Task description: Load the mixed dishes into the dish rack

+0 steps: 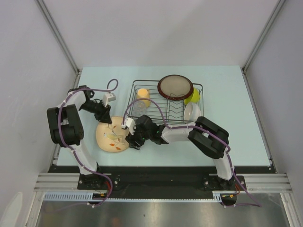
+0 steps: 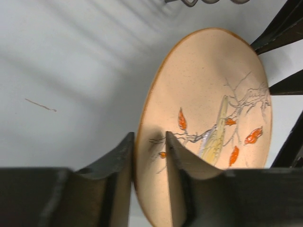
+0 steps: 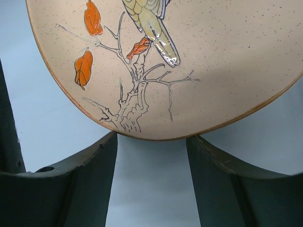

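The beige floral-patterned plate [image 1: 111, 135] is on the table, left of the dish rack's near left corner. My left gripper [image 1: 106, 119] is closing on its far rim; in the left wrist view [image 2: 149, 144] one finger is on the plate's face [image 2: 213, 94] and the other is outside the rim. My right gripper [image 1: 131, 140] is open at the plate's right edge. In the right wrist view [image 3: 151, 138] both fingertips touch just under the rim of the plate [image 3: 199, 61]. The black wire dish rack [image 1: 168, 116] holds the dark-red-rimmed cream dish [image 1: 175, 86], lime green bowl [image 1: 194, 96], pale yellow mug [image 1: 143, 96], clear glass [image 1: 138, 108] and small pale saucer [image 1: 191, 112].
The pale blue table [image 1: 236, 118] has bare room right of the rack and behind it. Grey walls and metal frame posts [image 1: 59, 38] close in the sides. Purple cables run along both arms.
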Controlling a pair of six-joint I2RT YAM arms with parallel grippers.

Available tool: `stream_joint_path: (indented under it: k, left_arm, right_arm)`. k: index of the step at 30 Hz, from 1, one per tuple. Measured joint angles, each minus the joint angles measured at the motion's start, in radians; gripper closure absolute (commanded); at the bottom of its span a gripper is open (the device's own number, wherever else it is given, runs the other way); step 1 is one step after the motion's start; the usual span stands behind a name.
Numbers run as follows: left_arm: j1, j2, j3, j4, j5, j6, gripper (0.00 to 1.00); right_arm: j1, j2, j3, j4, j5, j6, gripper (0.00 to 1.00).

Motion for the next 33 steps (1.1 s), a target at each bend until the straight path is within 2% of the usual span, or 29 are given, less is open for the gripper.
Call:
stream_joint_path:
  k: [4, 5, 7, 16, 23, 28, 33]
  left_arm:
    - [0.000, -0.009, -0.006, 0.010, -0.023, 0.006, 0.77]
    - [0.000, -0.009, -0.007, 0.010, -0.024, 0.005, 0.88]
    - [0.000, -0.009, -0.007, 0.010, -0.025, 0.005, 1.00]
    - [0.000, -0.009, 0.005, -0.013, -0.026, -0.001, 0.99]
    - [-0.025, -0.066, 0.109, -0.172, -0.037, -0.059, 1.00]
    - [-0.050, -0.150, 0.179, -0.204, -0.063, -0.083, 1.00]
    - [-0.045, -0.168, 0.170, -0.207, -0.072, -0.082, 1.00]
  right_arm:
    - [0.001, -0.001, 0.000, -0.005, -0.007, -0.006, 0.37]
    - [0.001, -0.002, 0.000, -0.005, -0.009, -0.007, 0.38]
    - [0.001, -0.002, 0.000, -0.006, -0.010, -0.007, 0.38]
    - [0.002, -0.004, 0.000, -0.014, -0.011, -0.013, 0.39]
    - [0.003, -0.021, 0.002, -0.037, 0.053, -0.018, 0.32]
    - [-0.012, -0.122, 0.002, -0.101, 0.104, -0.019, 0.29]
    - [-0.029, -0.219, 0.015, -0.112, 0.110, -0.018, 0.29]
